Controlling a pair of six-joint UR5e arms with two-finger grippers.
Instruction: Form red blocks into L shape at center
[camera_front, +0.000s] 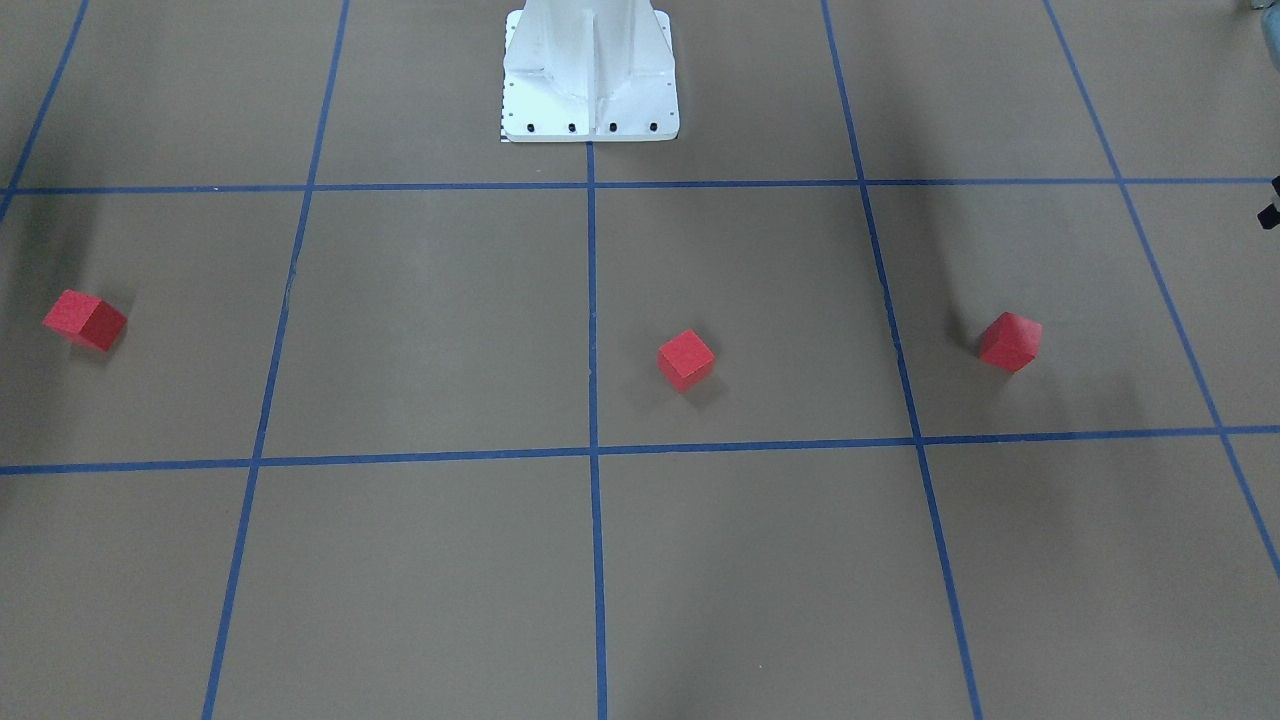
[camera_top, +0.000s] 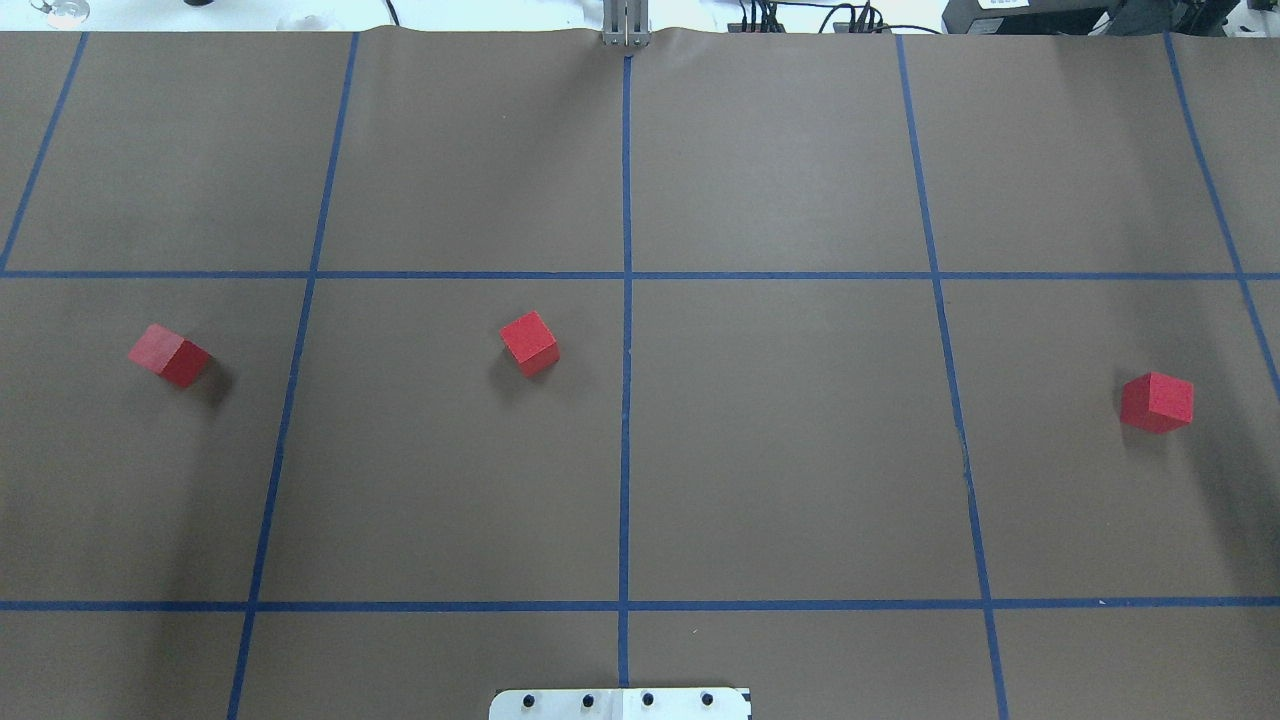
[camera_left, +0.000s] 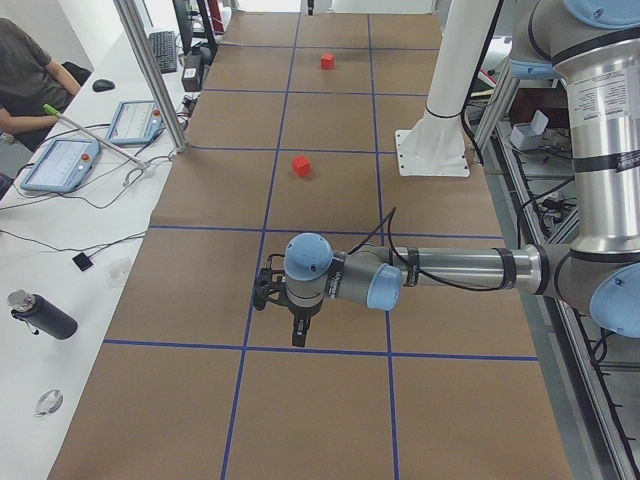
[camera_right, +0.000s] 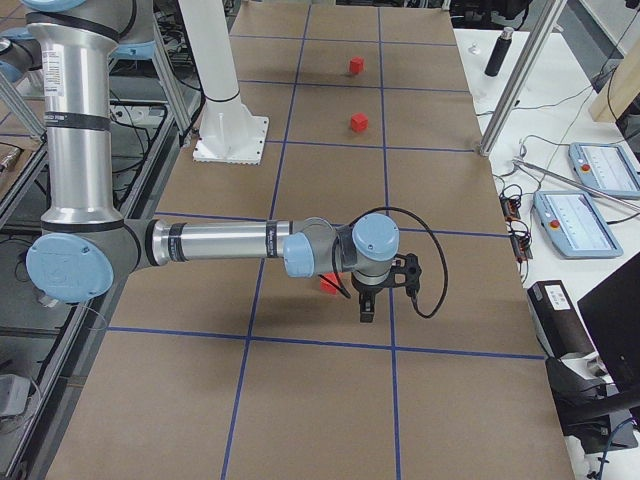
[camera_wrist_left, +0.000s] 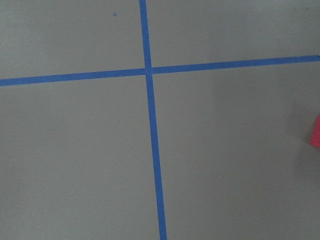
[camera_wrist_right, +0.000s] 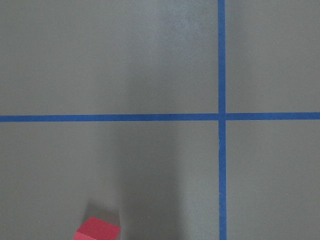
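Observation:
Three red blocks lie apart on the brown surface. One red block (camera_top: 529, 343) sits just left of the center blue line (camera_top: 626, 440). Another red block (camera_top: 168, 355) lies far left, and a third red block (camera_top: 1157, 402) far right. In the front view they are the middle block (camera_front: 686, 360), the right-side block and the left-side block. My left gripper (camera_left: 297, 338) and right gripper (camera_right: 366, 312) show only in the side views, hanging fingers-down over the surface. I cannot tell whether either is open or shut. The right wrist view catches a block (camera_wrist_right: 97, 230) at its bottom edge.
The white robot base plate (camera_top: 620, 703) stands at the near middle edge. Blue tape lines divide the brown surface into squares. A person sits at a side desk (camera_left: 60, 130) with tablets. A dark bottle (camera_left: 42, 315) lies beside the table.

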